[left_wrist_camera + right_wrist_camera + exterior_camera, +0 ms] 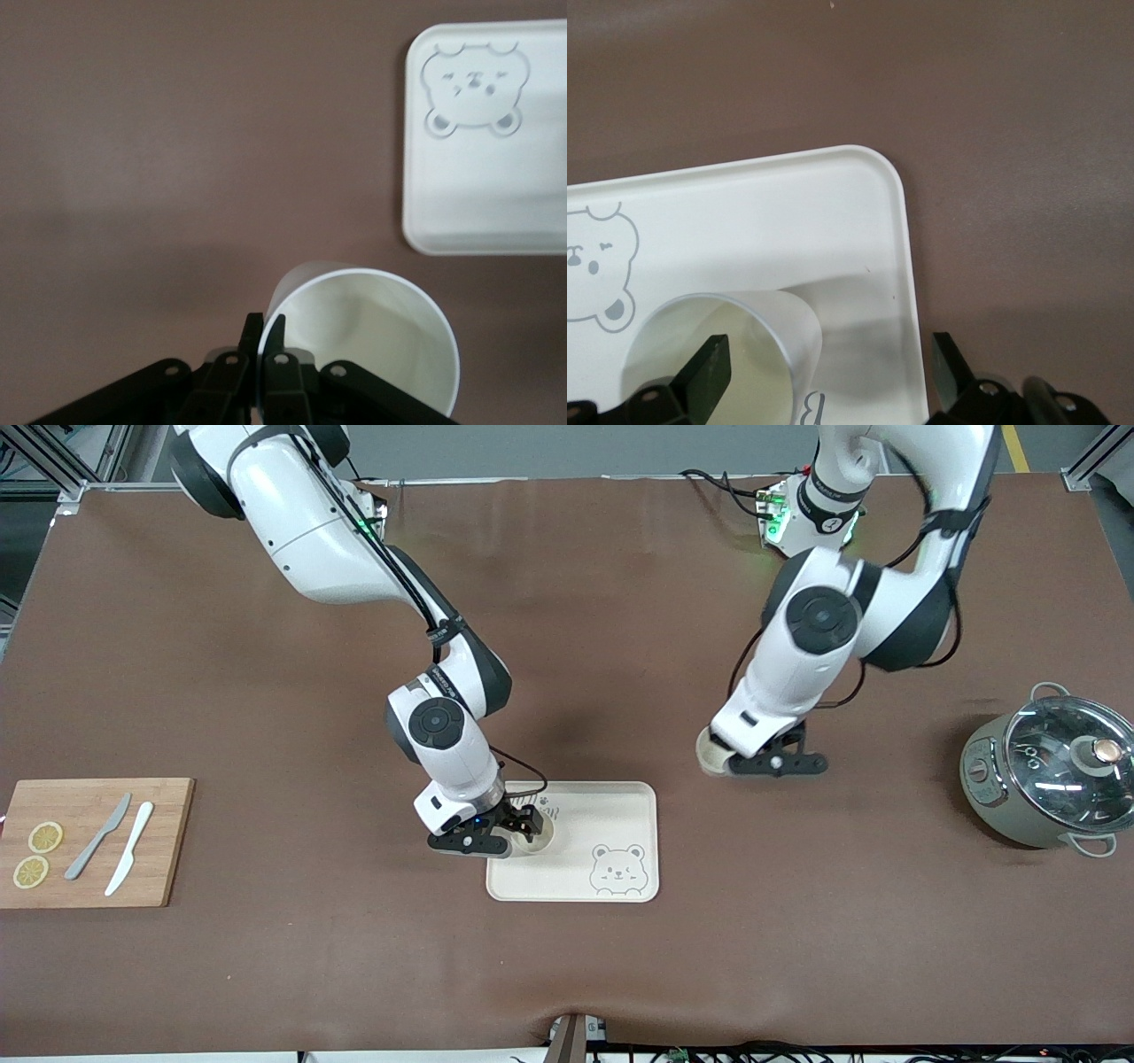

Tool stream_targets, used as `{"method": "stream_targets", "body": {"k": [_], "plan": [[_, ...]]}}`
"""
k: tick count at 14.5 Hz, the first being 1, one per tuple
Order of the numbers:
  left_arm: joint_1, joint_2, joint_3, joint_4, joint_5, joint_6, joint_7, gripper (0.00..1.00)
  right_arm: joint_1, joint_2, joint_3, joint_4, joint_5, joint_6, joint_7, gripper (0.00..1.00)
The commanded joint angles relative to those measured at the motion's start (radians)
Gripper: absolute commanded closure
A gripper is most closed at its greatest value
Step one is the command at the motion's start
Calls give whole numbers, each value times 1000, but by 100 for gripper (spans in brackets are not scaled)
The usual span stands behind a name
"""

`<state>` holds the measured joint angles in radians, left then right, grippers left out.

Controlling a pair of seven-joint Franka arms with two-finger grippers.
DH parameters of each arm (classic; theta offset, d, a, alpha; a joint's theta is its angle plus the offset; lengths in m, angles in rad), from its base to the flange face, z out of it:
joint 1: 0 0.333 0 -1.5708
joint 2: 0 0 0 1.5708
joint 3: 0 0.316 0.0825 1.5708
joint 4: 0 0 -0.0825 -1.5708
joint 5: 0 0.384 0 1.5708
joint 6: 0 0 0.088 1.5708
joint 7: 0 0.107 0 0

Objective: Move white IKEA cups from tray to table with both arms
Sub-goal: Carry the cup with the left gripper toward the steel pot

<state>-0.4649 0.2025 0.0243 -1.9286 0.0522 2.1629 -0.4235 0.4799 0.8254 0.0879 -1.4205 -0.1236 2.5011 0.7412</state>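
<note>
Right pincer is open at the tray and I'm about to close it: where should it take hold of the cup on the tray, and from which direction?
Grip the cup by its rim wall, coming straight down from above. It stands upright with its mouth open on the tray, near a corner, so one finger can go inside and one outside. The right pincer already hangs open over that wall, as the right wrist view shows.

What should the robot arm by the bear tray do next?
Probably shut the right tool on the cup: its open fingers straddle that cup's wall on the tray. The left tool already pinches the other cup over the table.
</note>
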Motion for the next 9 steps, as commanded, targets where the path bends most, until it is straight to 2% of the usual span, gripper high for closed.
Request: {"method": "stream_targets", "body": {"k": [1,4,9], "plan": [[35,-153,-7,-176,-2,55,70,100,14,12,-7,14,-22,-1,29,0],[60,-219,-7,-286,-2,116,121,100,19,15,-7,14,-22,-1,29,0],[127,-232,-7,-486,-2,372,250,100,25,31,-7,15,-24,1,30,0]]}}
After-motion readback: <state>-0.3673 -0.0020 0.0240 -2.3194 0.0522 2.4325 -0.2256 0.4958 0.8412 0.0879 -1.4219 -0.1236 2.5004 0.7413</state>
